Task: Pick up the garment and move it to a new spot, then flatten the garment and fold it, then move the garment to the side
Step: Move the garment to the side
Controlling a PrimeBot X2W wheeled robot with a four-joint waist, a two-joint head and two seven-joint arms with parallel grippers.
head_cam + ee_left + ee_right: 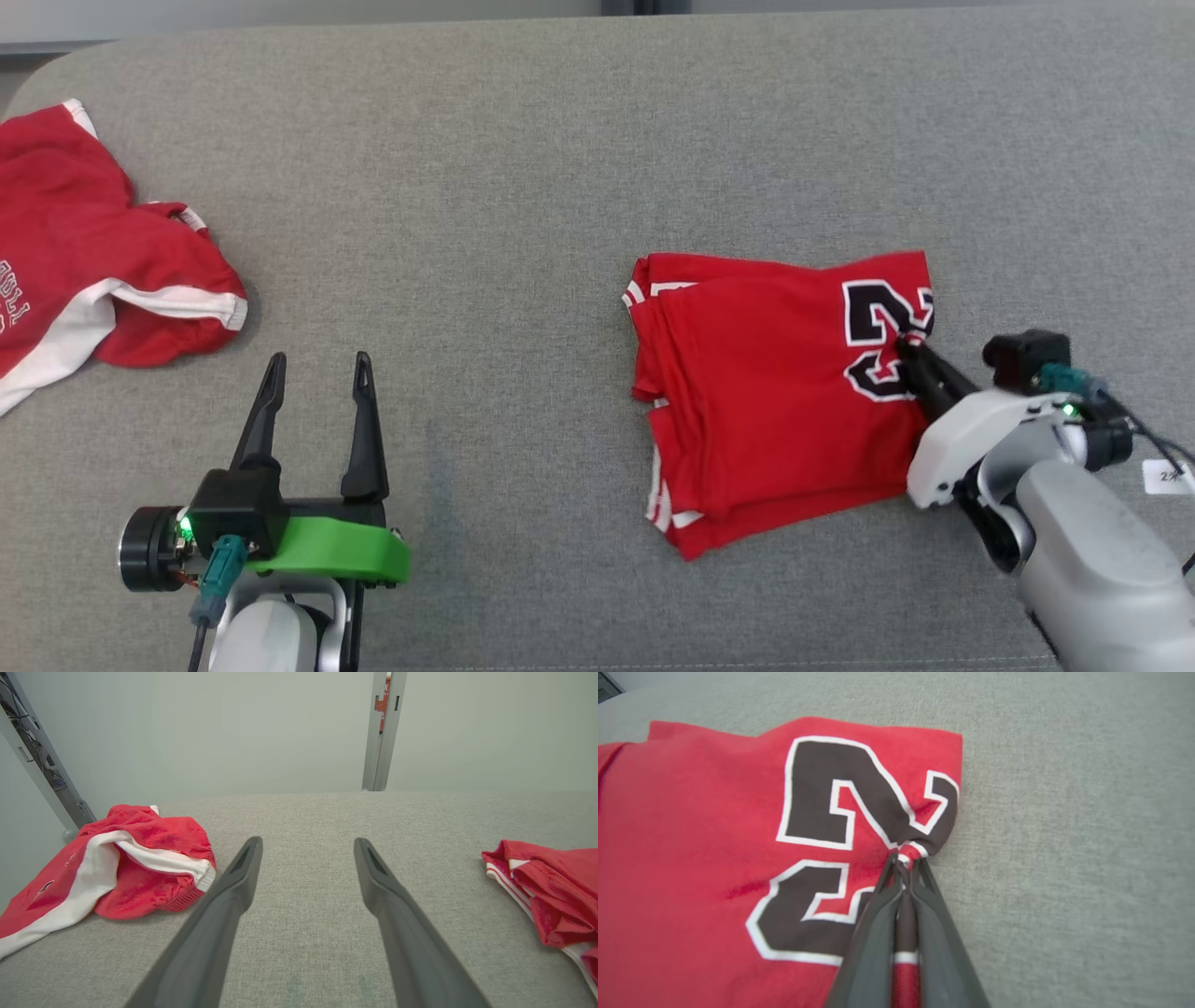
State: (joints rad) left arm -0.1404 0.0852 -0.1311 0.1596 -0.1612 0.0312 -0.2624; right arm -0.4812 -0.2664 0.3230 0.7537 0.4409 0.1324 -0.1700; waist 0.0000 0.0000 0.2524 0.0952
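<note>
A grey fabric-covered counter (523, 187) seen from above. On its right half lies a folded red jersey (766, 401), several layers stacked, with white stripes showing along its left edge. Its top layer carries a large black number (882, 336) outlined in white. A "2" is clear in the right wrist view (840, 788). The second digit beside it is bunched and partly covered, so it cannot be read for certain.

The right gripper (910, 347) reaches in from the near right. Its two dark fingers are closed tight together on the jersey's right edge, pinching a small gather of cloth right at the number (906, 858).

The left gripper (317, 369) sits at the near left above bare counter, fingers spread wide apart and holding nothing, well away from both garments.

At the far left lies a second red garment (84, 252), crumpled, with white trim. It has white lettering cut off by the picture's edge, of which "ULL" can be made out. A small white label (1167, 476) sits by the right arm, its writing too small to read.
</note>
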